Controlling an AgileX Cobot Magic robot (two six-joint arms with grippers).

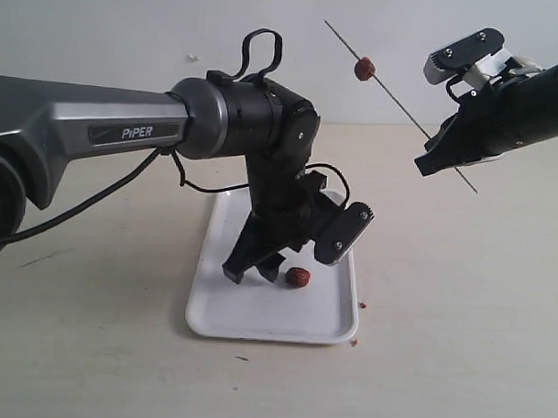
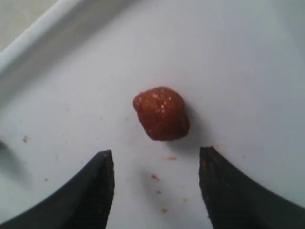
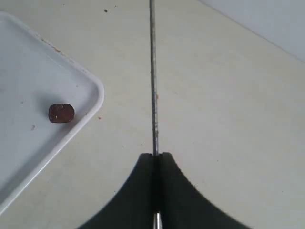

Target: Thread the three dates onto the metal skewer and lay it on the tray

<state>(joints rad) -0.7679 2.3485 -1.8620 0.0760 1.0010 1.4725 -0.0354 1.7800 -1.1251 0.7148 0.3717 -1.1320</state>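
One date is on, by the look of it, and the rest is left to do. The right fingers (image 3: pixel 157 160) are pinched tight on the skewer (image 1: pixel 393 89), holding it slanted in the air well above the bench (image 1: pixel 459 298). A threaded date (image 1: pixel 364 69) sits near its upper end. The left fingers (image 2: pixel 156 153) stand wide apart and hold nothing. They hang low over the tray (image 1: pixel 257 320), tips just short of a loose date (image 2: pixel 162 113) lying on it, so I'd say that one gets picked up next. The third date I cannot place for certain: the right wrist view shows one on the tray, perhaps the same one. The skewer has yet to be laid on the tray.
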